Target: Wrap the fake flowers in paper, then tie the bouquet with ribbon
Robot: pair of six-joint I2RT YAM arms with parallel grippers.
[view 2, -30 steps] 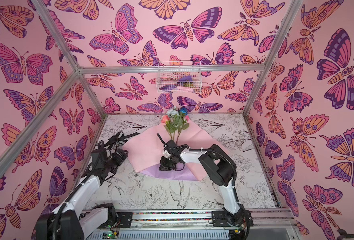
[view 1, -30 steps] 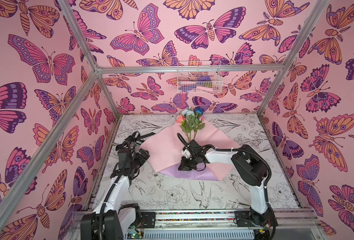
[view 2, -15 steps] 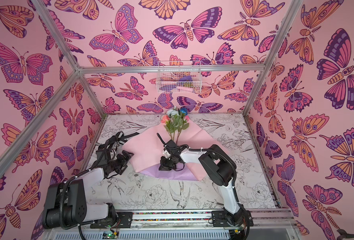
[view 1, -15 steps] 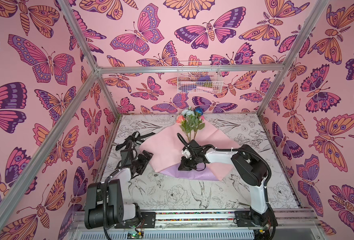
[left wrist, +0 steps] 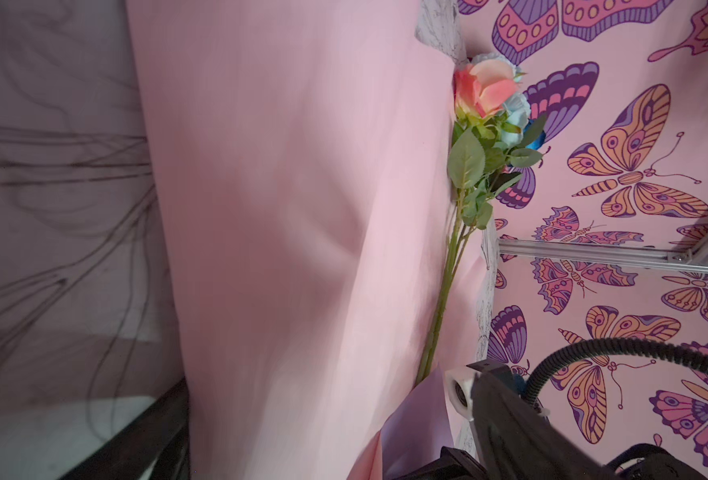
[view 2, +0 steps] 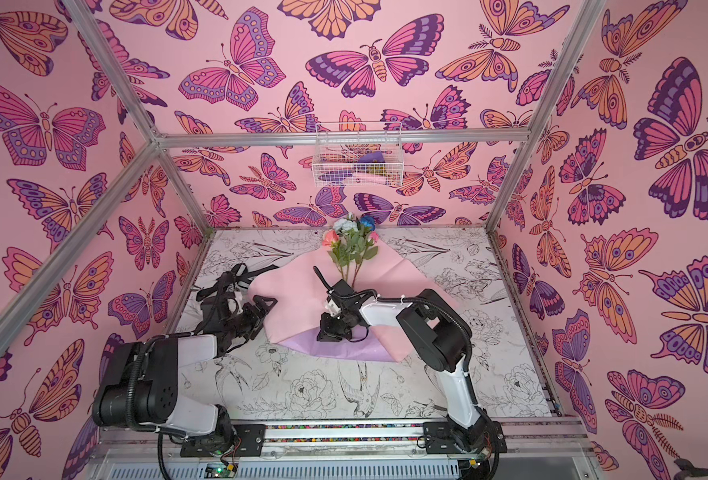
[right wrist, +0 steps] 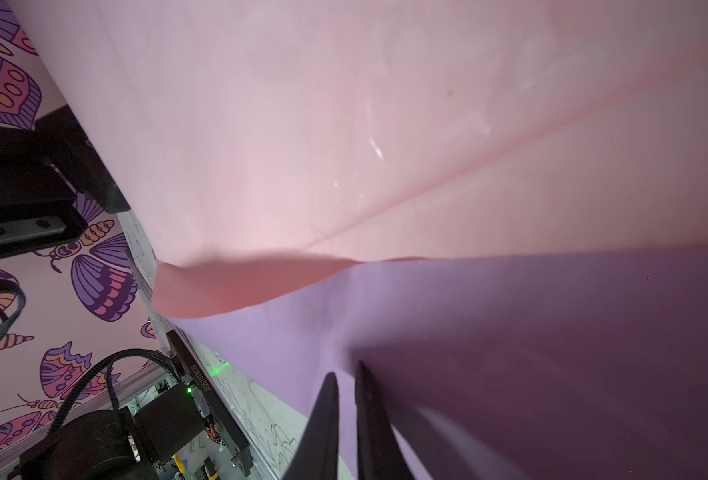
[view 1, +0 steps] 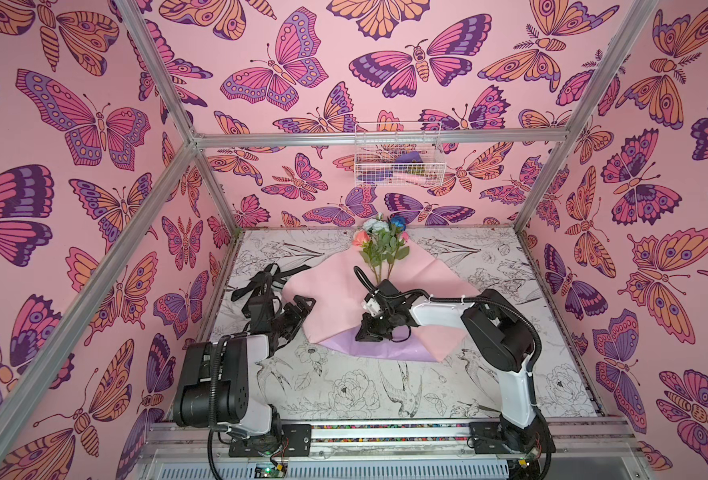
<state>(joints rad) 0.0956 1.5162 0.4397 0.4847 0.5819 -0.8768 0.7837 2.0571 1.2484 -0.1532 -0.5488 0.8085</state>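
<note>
Bouquet of fake flowers (view 1: pixel 382 249) lies flat on a pink paper sheet (view 1: pixel 331 299), mid-counter (view 1: pixel 344 395), toward the far side. The blooms (peach, pale blue-white, one deep blue) point at the far wall. The green stems run toward the near side and pass out of sight under the right arm's wrist. A lilac paper sheet (view 1: pixel 344 348) shows past the pink one's near edge.

Right gripper (view 1: pixel 369 332) sits just on the near side of the hidden stem ends, well short of the blooms, tipped down onto the lilac sheet. In the right wrist view its fingers (right wrist: pixel 327 419) are nearly together with a thin gap, tips against the lilac paper. Cannot tell whether they pinch the sheet.

Left gripper (view 1: pixel 298 312) is at the pink sheet's left edge, well left of the bouquet. Its jaws are spread wide with the sheet's edge between them.
</note>
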